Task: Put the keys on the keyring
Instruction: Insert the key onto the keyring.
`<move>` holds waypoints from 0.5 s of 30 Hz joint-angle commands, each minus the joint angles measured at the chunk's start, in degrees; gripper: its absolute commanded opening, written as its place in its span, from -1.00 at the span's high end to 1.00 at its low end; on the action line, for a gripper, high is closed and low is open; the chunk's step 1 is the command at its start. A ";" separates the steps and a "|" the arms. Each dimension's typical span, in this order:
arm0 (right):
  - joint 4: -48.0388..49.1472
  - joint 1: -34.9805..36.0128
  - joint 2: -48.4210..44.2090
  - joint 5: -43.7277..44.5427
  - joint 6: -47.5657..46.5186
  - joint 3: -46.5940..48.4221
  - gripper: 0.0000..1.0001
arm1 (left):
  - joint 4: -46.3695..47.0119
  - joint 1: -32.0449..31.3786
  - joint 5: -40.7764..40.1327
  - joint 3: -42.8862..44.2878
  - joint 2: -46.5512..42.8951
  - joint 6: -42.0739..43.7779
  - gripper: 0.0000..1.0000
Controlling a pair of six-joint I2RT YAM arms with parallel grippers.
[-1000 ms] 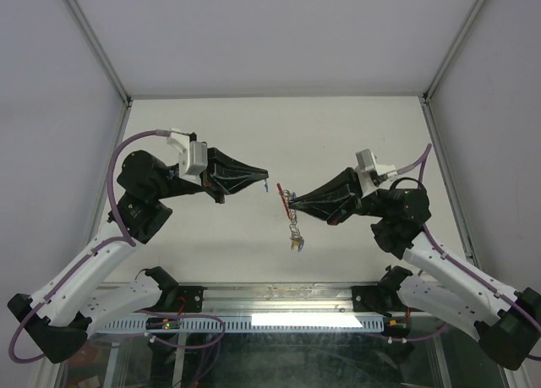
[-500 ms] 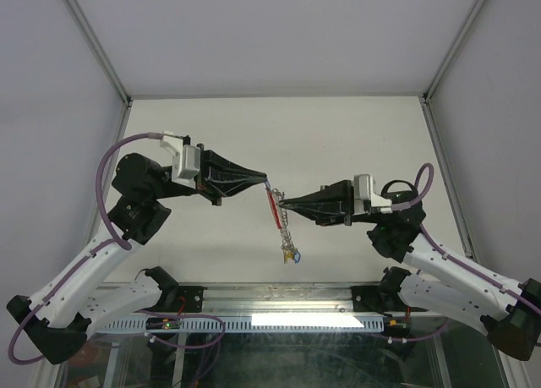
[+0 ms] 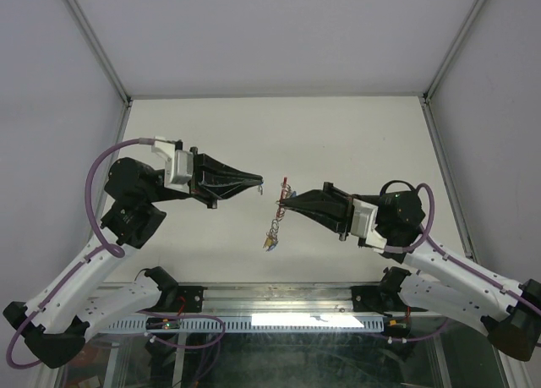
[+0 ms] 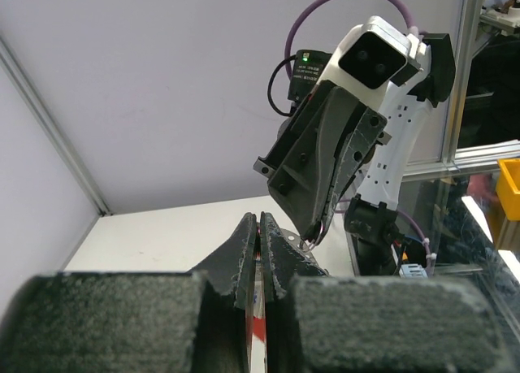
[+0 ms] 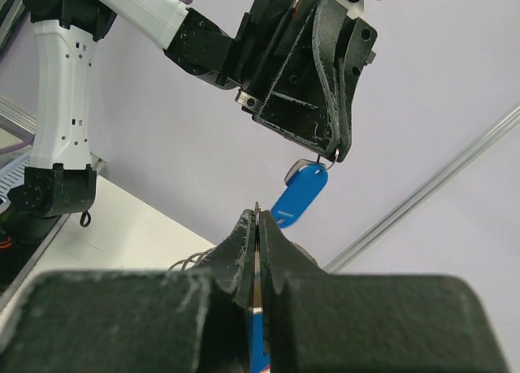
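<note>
Two grips: left pincer (image 3: 259,183) – blue key (image 5: 301,190) | right pincer (image 3: 282,204) – keyring (image 3: 272,233) | table (image 3: 355,134) edges far

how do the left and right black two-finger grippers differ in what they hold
The left gripper holds one blue plastic piece; the right gripper holds a bunch of red plastic arc and silvery chain. The left gripper's load hangs short at its tip, the right gripper's dangles in a long string. Both are shut, tips facing each other.
</note>
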 commanded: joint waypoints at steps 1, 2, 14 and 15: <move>1.60 0.44 -1.66 -2.37 -6.25 2.11 1.00 | 0.77 0.32 1.23 0.67 -1.24 1.42 1.00; 1.54 0.41 -1.73 -2.89 -6.56 2.23 1.00 | 0.80 0.33 1.42 0.64 -1.40 1.45 1.00; 12.87 1.07 1.82 1.25 5.62 1.07 1.00 | 2.74 0.34 3.84 -0.30 -1.72 2.15 1.00; 13.50 1.07 2.16 3.05 8.53 1.18 1.00 | 2.80 0.36 4.05 -0.31 -1.72 2.07 1.00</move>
